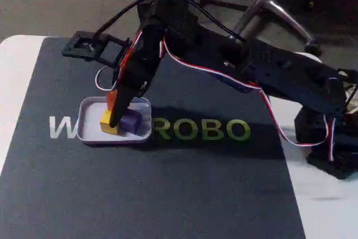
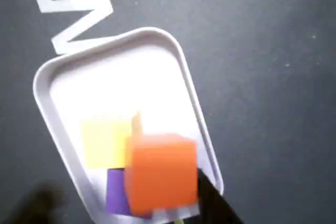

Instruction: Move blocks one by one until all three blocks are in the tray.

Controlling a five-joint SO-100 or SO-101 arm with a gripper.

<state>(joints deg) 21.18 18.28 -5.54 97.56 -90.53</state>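
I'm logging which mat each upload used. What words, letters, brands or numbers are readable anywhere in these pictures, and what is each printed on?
"W": large white letter on the dark mat, left of the tray in the fixed view; also seen in the wrist view.
"ROBO": yellow-green letters on the same mat, right of the tray.
Any letters between them are hidden by the tray and arm.
No readable marks on the blocks or tray.

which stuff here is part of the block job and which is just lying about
Job: tray, yellow block, purple block, orange block released over the tray, gripper.
Lying about: dark lettered mat, office chair base.
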